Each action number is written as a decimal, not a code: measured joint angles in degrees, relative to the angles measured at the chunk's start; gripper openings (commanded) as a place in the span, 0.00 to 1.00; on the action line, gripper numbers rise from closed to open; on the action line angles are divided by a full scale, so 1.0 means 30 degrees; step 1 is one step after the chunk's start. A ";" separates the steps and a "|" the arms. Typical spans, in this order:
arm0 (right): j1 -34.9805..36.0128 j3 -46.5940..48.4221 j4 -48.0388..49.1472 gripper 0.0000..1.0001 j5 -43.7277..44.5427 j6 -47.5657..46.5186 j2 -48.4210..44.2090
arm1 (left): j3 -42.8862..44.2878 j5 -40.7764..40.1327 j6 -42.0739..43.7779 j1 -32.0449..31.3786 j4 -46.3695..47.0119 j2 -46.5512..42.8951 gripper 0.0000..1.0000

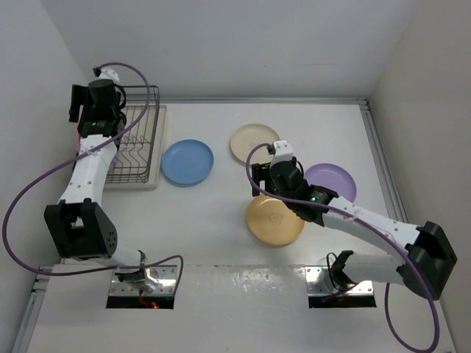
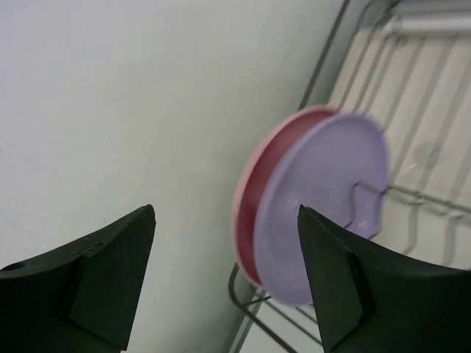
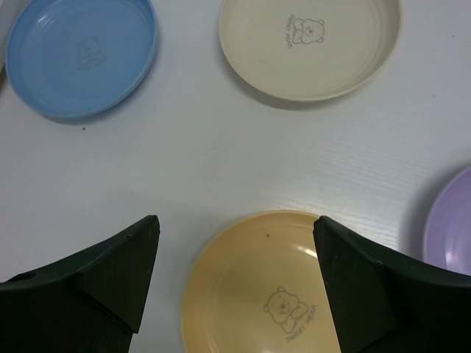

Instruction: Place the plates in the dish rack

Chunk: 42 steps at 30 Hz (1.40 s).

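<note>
My left gripper [image 2: 227, 209] hangs open over the far end of the dish rack [image 1: 141, 151], holding nothing. Just beyond its fingers a lilac plate [image 2: 324, 213] and a pink plate [image 2: 256, 184] stand on edge side by side among the rack's wires [image 2: 412, 197]. In the top view the left gripper [image 1: 101, 126] hides them. My right gripper [image 3: 236, 218] is open above the far rim of the orange-yellow plate [image 3: 257, 287], not touching it. Flat on the table lie the blue plate [image 1: 187, 162], cream plate [image 1: 255, 143], second lilac plate [image 1: 335, 180] and orange-yellow plate [image 1: 274, 220].
A white wall [image 2: 110, 110] runs close along the rack's left side. Walls also close the table at the back and right. A purple cable [image 1: 29, 198] loops off the left arm. Both arm bases [image 1: 140, 283] sit at the near edge.
</note>
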 measured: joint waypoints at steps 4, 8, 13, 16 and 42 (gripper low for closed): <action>-0.0022 -0.0670 -0.0131 0.86 0.0306 0.0299 -0.0430 | 0.2477 0.2703 -0.1304 -0.1683 -0.2426 -0.0903 0.81; -0.0022 -0.1122 -0.0576 0.86 0.0874 0.1100 -0.0663 | 0.1486 0.6885 -0.2084 -0.5537 -0.3308 -0.2929 0.78; -0.0036 -0.1800 -0.0889 0.86 0.1355 0.1865 -0.1166 | -0.0911 0.8058 -0.2295 -0.9806 -0.4153 -0.1705 0.75; -0.0058 -0.2113 -0.1239 0.86 0.1552 0.2091 -0.1297 | -0.1304 0.7934 -0.2739 -1.0411 -0.5166 0.1472 0.73; -0.0189 -0.3395 -0.1836 0.87 0.2018 0.2557 -0.1450 | -0.4335 1.1336 -0.1406 -1.1285 -0.5370 0.4481 0.48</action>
